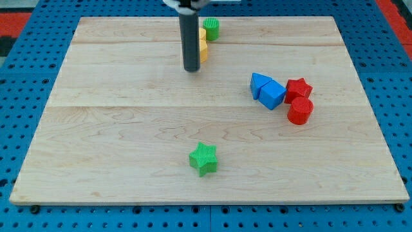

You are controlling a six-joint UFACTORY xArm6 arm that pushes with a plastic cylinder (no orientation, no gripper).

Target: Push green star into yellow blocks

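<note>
— Largest thing first?
— Pale wooden board [129, 129], planks running across, laid on a blue pegged surface [19, 96]

— And the green star [203, 159]?
— Lying flat on that board, near the view's bottom edge, a little left of centre. Bright green, ribbed on top, stubby points, darker green down the sides. Alone there, touching nothing, well apart from every other block

— Next in size?
— Straight dark rod coming down from the view's top. My tip [192, 69] planted on the wood in the upper part of the board, far above the star and just left of the yellow blocks [203, 48]. As for jaws: cannot tell any state, only a plain rod showing

— The yellow blocks themselves?
— Stacked in the view as a short column beside the rod, partly hidden behind it; shapes not readable. Almost straight up the view from the star

— Anything across that line?
— Only the rod's lower end, standing close to the yellows' left side. Off to the view's right: a blue triangular block [259, 82] pressed against a blue cube [273, 95], then a red star [299, 87] next to the cube with a red cylinder [300, 111] just below it. Smallest showing: a green ribbed block [211, 28] just right of the upper yellow, near the top edge, looking roundish
</note>
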